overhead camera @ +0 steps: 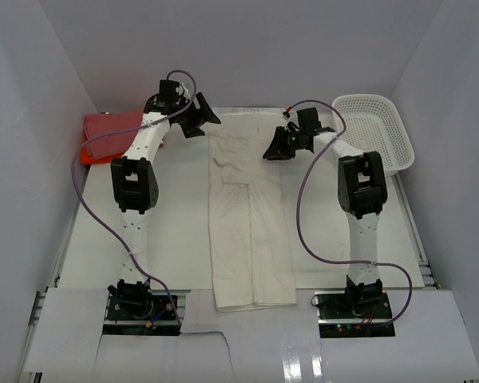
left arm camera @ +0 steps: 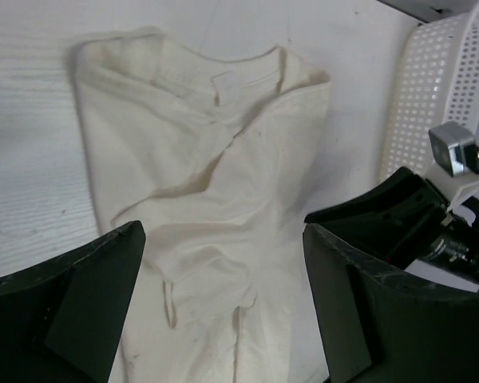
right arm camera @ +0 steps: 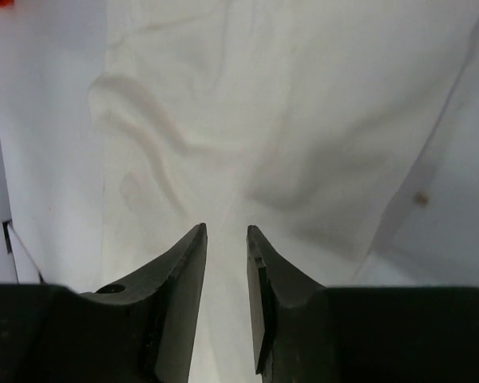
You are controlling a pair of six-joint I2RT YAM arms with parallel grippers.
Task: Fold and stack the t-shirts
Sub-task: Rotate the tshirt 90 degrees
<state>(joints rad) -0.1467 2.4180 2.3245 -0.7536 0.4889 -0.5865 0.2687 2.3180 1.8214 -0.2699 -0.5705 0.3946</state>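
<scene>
Cream t-shirt (overhead camera: 251, 239) lies flat, far end between left hand (overhead camera: 201, 118) and right hand (overhead camera: 273, 148).

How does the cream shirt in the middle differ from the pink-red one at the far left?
The cream shirt is off-white; the pink-red shirt is dusty red. The cream shirt lies stretched out as a long strip, while the pink-red shirt is folded compact. The cream shirt rests straight on the table; the pink-red shirt sits on an orange shirt. Both are soft cloth.
</scene>
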